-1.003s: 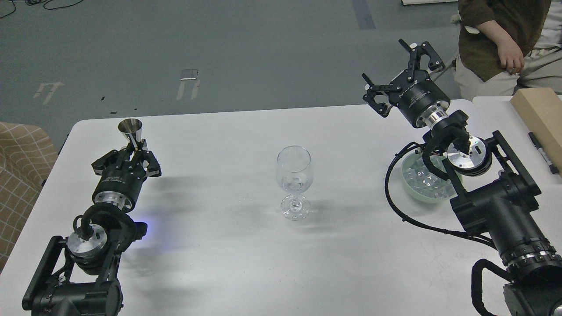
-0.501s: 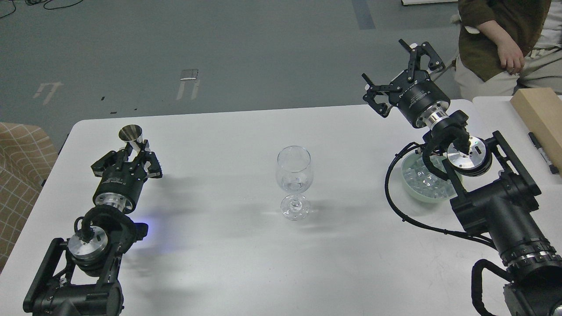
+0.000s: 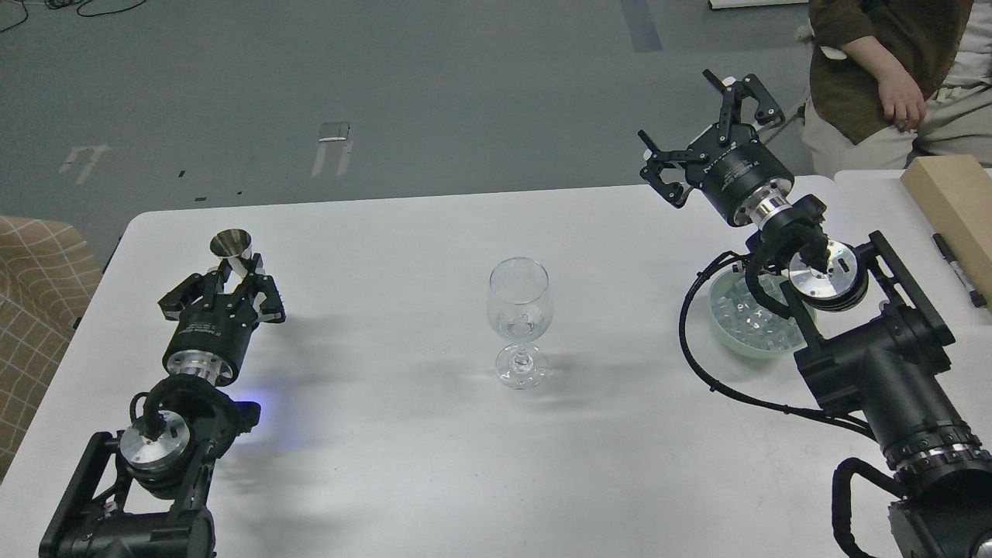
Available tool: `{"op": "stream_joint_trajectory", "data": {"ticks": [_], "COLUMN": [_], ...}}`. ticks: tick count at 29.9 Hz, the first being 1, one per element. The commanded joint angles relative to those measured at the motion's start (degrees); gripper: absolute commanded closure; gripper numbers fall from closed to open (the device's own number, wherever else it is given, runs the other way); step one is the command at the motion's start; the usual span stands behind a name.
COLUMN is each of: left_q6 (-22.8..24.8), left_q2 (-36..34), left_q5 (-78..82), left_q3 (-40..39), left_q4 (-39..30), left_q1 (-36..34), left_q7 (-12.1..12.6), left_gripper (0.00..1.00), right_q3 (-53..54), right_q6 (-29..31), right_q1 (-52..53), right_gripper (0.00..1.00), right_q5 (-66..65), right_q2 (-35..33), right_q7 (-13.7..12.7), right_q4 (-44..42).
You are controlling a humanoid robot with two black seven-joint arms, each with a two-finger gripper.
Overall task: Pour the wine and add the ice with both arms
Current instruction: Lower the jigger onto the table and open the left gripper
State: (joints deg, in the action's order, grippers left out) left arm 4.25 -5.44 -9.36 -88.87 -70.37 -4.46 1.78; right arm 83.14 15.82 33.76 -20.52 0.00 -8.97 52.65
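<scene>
White tabletop fills the near view, with grey floor beyond it. Nearest on my left, the left gripper lies low over the table with its fingers closed around the stem of a small steel measuring cup, mouth up. In the middle stands the clear wine glass, upright, well apart from both arms. On the right, the ice sits heaped in a pale green bowl, partly hidden under my right forearm. Farther back, the right gripper hangs raised above the table's far edge, fingers spread wide and holding nothing. A seated person is beyond it. For the pour, I would keep the cup level while carrying it, stop its lip over the glass rim, then tilt slowly so nothing spills or knocks the glass.
</scene>
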Motion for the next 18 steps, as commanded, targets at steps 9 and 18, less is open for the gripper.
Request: {"op": "stream_joint_trajectory", "data": {"ticks": [9, 18], "left_q6": [0.06, 0.06], "left_q2": [0.08, 0.08], "left_q5": [0.04, 0.04], "left_q3": [0.27, 0.45], "left_q4": [0.85, 1.03], "left_q1": [0.07, 0.42], "left_q7": [0.07, 0.07], "left_gripper": [0.56, 0.53], "right_q3": [0.0, 0.09], "right_q6": [0.0, 0.0], "right_q1": [-0.01, -0.01], "right_gripper": [0.0, 0.0], "right_q5": [-0.05, -0.05], "right_q2": [0.0, 0.0], "right_q7": [0.0, 0.09], "right_q4": [0.0, 0.0]}}
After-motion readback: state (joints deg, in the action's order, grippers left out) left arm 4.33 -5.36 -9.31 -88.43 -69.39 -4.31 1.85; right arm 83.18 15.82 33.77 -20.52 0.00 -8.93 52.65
